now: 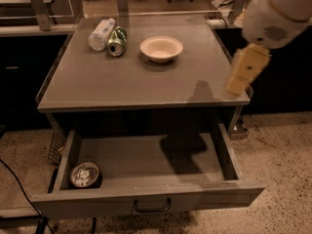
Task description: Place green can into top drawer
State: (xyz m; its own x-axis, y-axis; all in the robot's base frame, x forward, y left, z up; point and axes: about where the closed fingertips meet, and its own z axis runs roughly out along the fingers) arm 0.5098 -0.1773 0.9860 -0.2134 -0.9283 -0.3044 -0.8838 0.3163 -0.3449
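Green can lies on table, gripper over right edge.

A: Light level?
B: Dim, with a warm brown cast. The strip of floor beyond the far edge of the desk is moderately lit.
A: Shadows?
B: The gripper hangs over the desk's right edge, lit pale tan. Its soft shadow lies on the desk top just to its left. There's a bigger dark patch on the floor of the top drawer, below the desk's front edge. Under the desk it's near black.
A: Glare?
B: Faint sheen on the desk's far part and a small glint on the green can, far left on the desk. The white arm above the desk's right corner is not blown out.
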